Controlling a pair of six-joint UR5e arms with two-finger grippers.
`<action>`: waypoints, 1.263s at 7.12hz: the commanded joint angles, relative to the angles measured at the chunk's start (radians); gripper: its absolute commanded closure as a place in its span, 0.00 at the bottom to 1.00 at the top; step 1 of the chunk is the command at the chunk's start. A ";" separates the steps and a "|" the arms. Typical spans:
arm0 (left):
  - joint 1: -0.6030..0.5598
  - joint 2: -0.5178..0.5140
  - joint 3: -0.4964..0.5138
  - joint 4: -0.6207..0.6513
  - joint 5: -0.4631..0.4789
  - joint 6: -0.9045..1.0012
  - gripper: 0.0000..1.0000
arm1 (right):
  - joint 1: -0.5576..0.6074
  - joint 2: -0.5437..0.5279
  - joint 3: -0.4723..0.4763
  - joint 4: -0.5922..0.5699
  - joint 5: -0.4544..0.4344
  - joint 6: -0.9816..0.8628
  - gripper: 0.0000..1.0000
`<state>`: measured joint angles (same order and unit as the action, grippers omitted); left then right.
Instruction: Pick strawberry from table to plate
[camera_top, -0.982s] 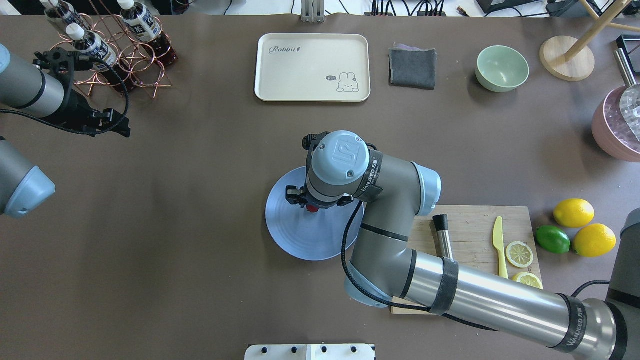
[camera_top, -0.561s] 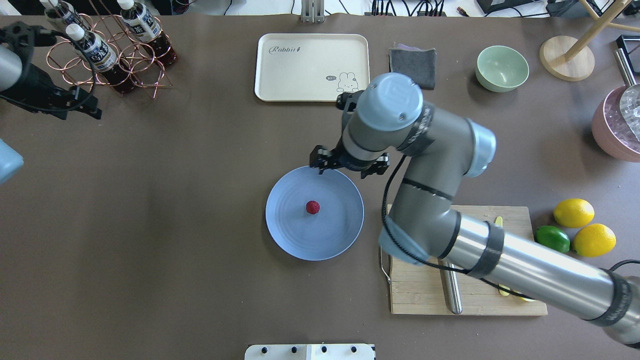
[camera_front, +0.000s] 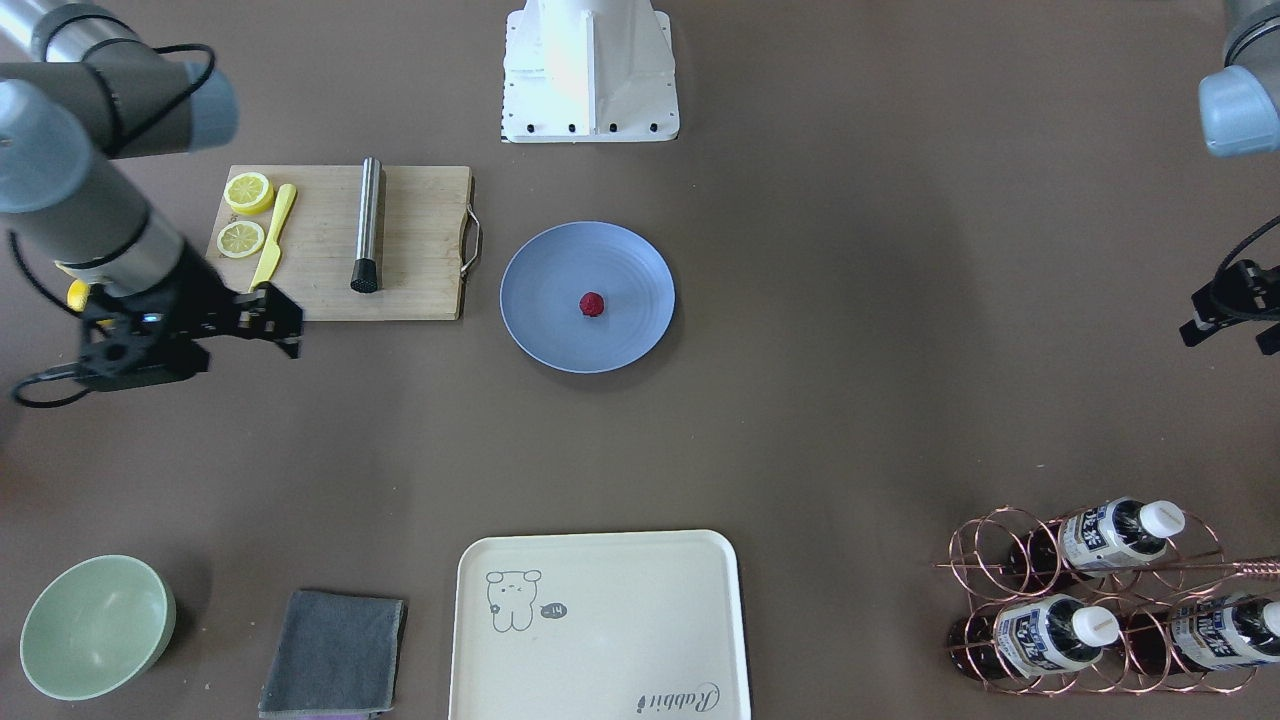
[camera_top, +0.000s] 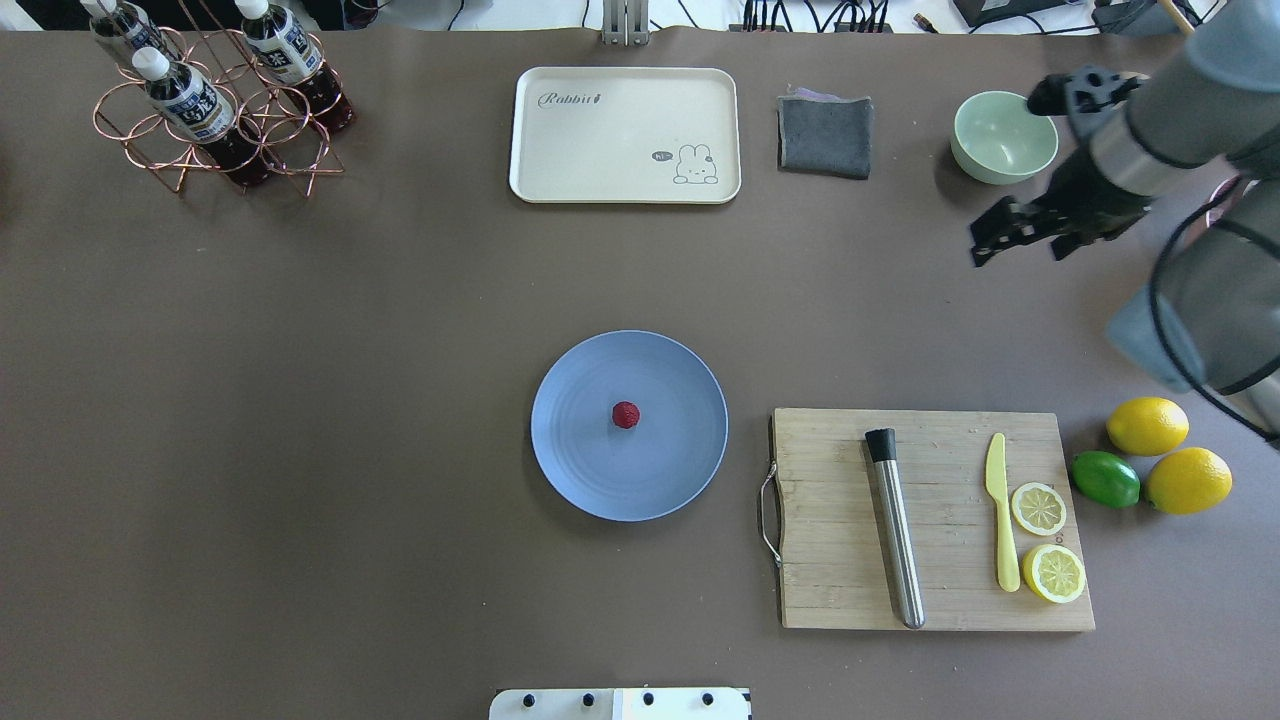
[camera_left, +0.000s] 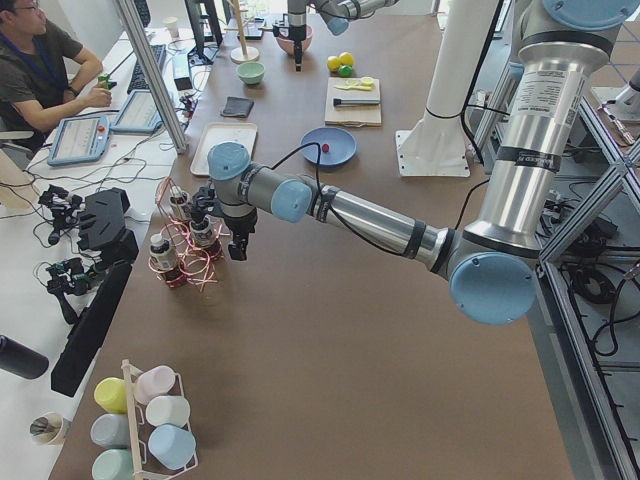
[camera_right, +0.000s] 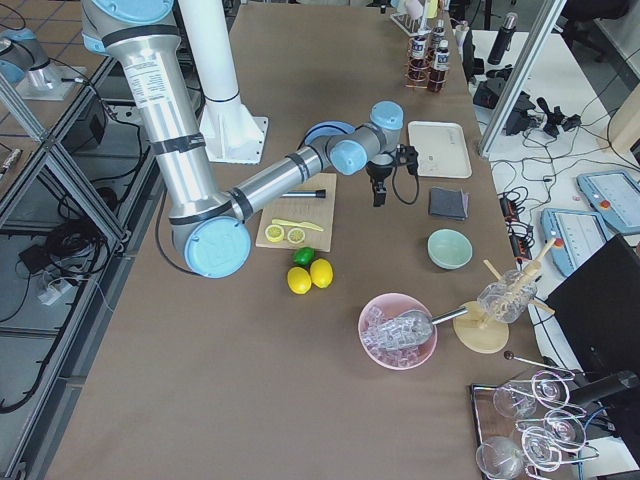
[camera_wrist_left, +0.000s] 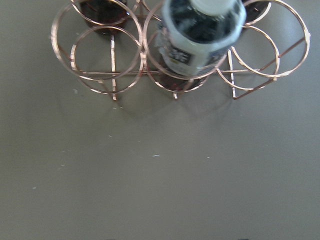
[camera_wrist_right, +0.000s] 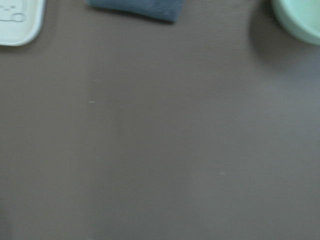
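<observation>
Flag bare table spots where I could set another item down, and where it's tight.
Widest free patch: the table between the bottle rack and the plate, on the robot's left. Also the band between the tray and the plate. Crowded: the right end, with the cutting board, lemons, bowl and the right claw hanging over it.

Dark red on light blue, over grey-brown

Dark-red bumpy strawberry (camera_top: 625, 414); light blue plate (camera_top: 590, 475) with faint concentric rings; matte grey-brown table (camera_top: 350, 400). Far: cream tray (camera_top: 600, 140) with a line-drawn animal, dark grey cloth (camera_top: 825, 135), pale green bowl (camera_top: 1003, 137). Right: pale wood board (camera_top: 830, 520), yellow lemons (camera_top: 1147, 425), green lime (camera_top: 1105, 479).
</observation>
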<state>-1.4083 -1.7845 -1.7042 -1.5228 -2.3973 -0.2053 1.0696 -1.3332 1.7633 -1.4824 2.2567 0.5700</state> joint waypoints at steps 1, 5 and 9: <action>-0.105 -0.001 0.000 0.191 -0.013 0.201 0.15 | 0.270 -0.121 -0.092 -0.075 0.104 -0.431 0.00; -0.159 0.094 0.004 0.248 -0.003 0.274 0.02 | 0.552 -0.167 -0.175 -0.278 0.071 -0.849 0.00; -0.158 0.132 0.000 0.186 0.003 0.180 0.02 | 0.573 -0.178 -0.176 -0.280 0.070 -0.851 0.00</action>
<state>-1.5658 -1.6617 -1.6983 -1.3067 -2.3945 0.0426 1.6387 -1.5074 1.5815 -1.7621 2.3258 -0.2805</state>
